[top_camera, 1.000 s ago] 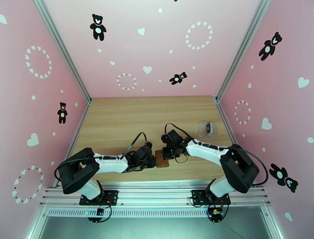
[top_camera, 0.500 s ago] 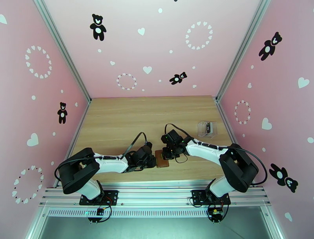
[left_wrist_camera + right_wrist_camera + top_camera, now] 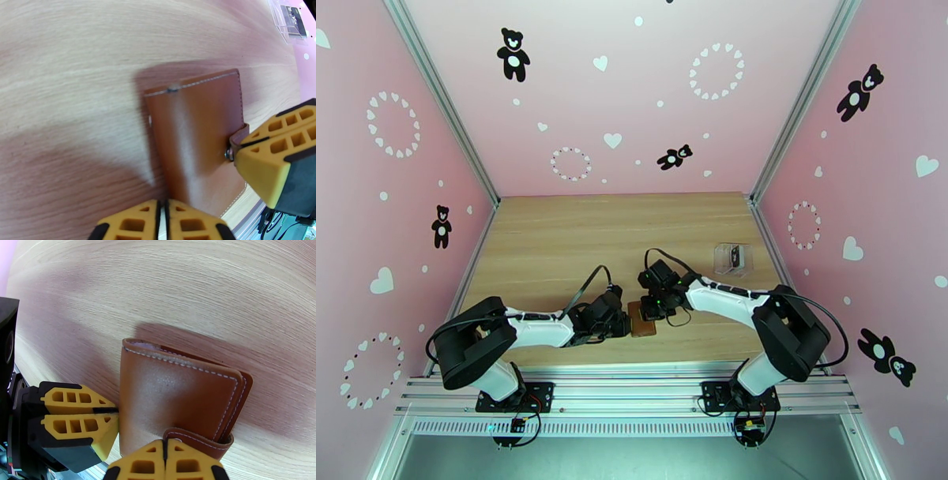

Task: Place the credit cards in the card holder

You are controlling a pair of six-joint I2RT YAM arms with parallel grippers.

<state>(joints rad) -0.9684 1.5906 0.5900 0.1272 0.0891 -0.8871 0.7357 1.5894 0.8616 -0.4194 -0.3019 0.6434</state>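
**Card holder [image 3: 173,398] pinched from two sides**

The left gripper [image 3: 162,202] is closed on its left edge of smooth brown leather with white stitching. The right gripper [image 3: 165,443] is clamped on its snap tab [image 3: 197,439]. Far beyond it, a dark credit card [image 3: 295,17] sits in a clear box [image 3: 724,260], print unreadable.

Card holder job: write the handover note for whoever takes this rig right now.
Left gripper: shut on one edge of the card holder.
Right gripper: shut on its snap tab.
Card holder: folded, between the arms near the table's front edge.
Credit cards: a dark card stands in the clear box, far right; count unclear.
Done: no card visibly loaded.
Left: open the holder, fetch cards, slot them in.
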